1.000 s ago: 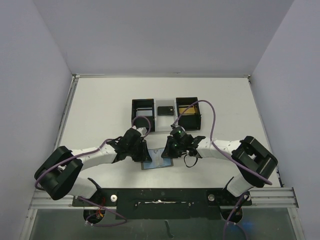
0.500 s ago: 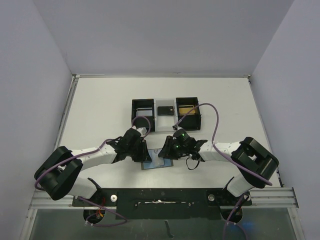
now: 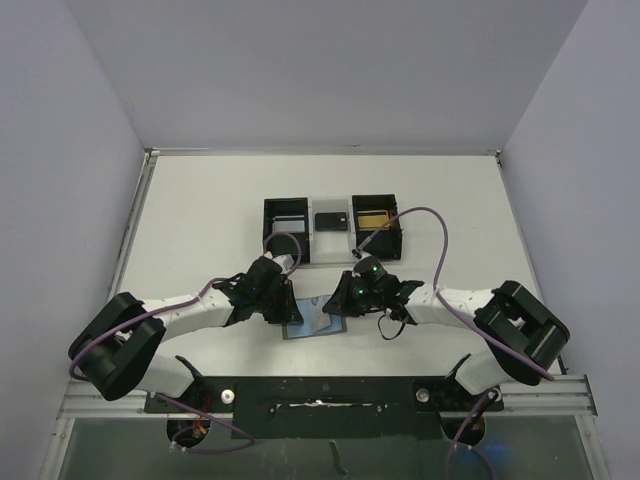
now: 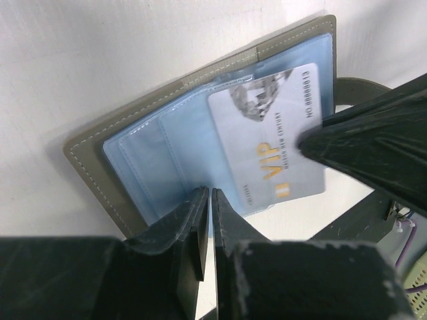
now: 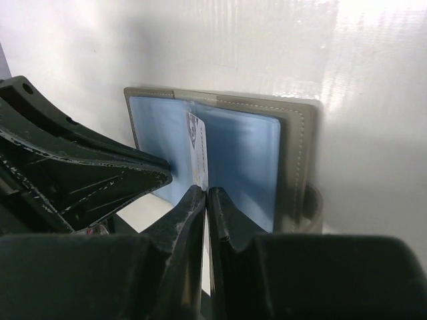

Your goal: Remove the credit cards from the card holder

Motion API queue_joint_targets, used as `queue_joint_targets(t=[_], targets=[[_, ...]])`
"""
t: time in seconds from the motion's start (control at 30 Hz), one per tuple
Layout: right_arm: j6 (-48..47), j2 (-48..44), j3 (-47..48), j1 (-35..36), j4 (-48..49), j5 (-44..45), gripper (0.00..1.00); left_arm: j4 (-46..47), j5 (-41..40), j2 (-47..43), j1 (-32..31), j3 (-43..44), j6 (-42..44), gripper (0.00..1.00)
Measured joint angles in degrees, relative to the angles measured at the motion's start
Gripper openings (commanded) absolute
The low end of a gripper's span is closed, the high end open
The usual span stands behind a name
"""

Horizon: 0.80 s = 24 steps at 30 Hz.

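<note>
White table [image 3: 200,215]: left gripper [image 4: 208,195] tight on card holder [image 4: 163,143], right gripper [image 5: 205,193] tight on card [image 4: 273,143].

Both arms bent low, forearms angled inward, left gripper [image 3: 288,310] and right gripper [image 3: 337,307] facing tip to tip, close together, each with jaws pinched nearly closed.
</note>
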Motion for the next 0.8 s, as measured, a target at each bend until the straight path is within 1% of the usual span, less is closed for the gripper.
queue_joint_targets(t=[0.1,0.13,0.23,0.4,0.57,0.8], targets=[[-0.15,-2.27,-0.76,-1.55,-1.16,-0.20,0.05,0.02,0.00,0.00,0.00,0.00,0.00,0.08],[-0.20,-2.49,-0.81,-1.92,-1.44,-0.35,0.05,0.02,0.02,0.00,0.00,0.00,0.00,0.10],[-0.42,-2.25,-0.81,-2.36,-1.46,-1.31,0.05,0.07,0.09,-0.02,-0.02,0.02,-0.07,0.19],[-0.42,-0.70,-0.81,-2.32,-1.03,-2.23,0.06,-1.62,0.07,-0.11,-0.04,1.62,0.61,0.28],[-0.48,-0.44,-0.81,-2.32,-0.98,-2.27,0.07,-2.89,-0.15,-0.20,-0.04,3.23,1.40,0.30],[-0.59,0.44,-0.81,-2.32,-0.76,-2.45,0.08,0.31,4.02,0.90,-0.17,3.32,0.96,0.30]])
